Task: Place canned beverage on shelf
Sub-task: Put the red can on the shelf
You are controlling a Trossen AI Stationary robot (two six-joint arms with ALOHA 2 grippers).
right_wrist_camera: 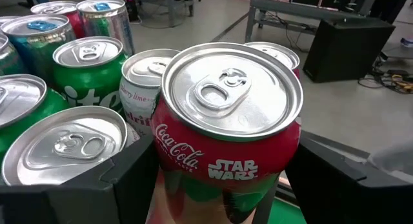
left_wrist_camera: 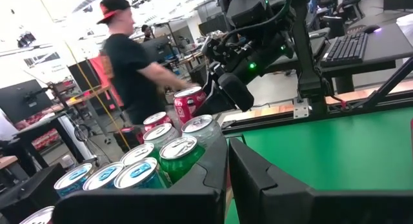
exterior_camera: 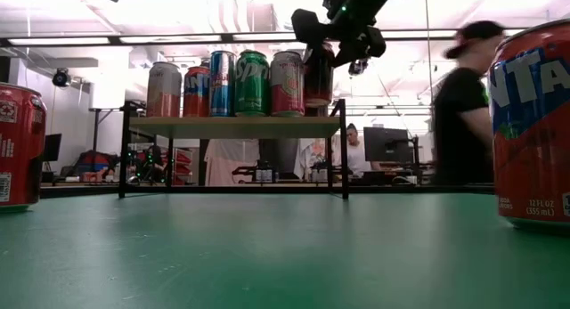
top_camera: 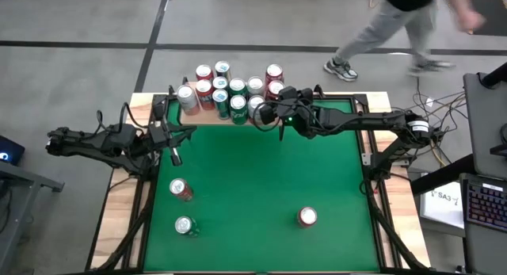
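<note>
A: Far left of the green table (top_camera: pixel 261 180)?
B: Left gripper (top_camera: pixel 174 154), fingers pressed together on nothing, hanging over the table's left side near the shelf (top_camera: pixel 207 115).

A: Loose on the table?
B: Two cans on the left half: a red one (top_camera: pixel 181 189), and a silver-topped green one (top_camera: pixel 185 225) nearer the front edge. One more red can (top_camera: pixel 306 217) on the right half, well apart from those. In the low view, a red can (exterior_camera: pixel 20 147) at the left edge and another red can (exterior_camera: pixel 533 126) at the right edge, both standing on the green top.

A: The shelf itself?
B: Light wood on thin black legs (exterior_camera: pixel 123 156), at the back edge of the table, left of centre. Crowded with upright cans (exterior_camera: pixel 214 83): silver, red, blue, green, packed close in rows.

A: Right of that?
B: Right gripper (right_wrist_camera: pixel 222 185) at the shelf's right end, fingers spread wide around a red Coca-Cola can (right_wrist_camera: pixel 231 127), pinching it from both sides. Can upright, silver top and tab facing the wrist camera, just beside the green (right_wrist_camera: pixel 80 72) and silver cans (right_wrist_camera: pixel 145 85) already there. Cannot tell whether its base touches the board.

A: Beyond the table?
B: A person (exterior_camera: pixel 468 104) in a dark cap and dark shirt, blurred, on the right of the room.
</note>
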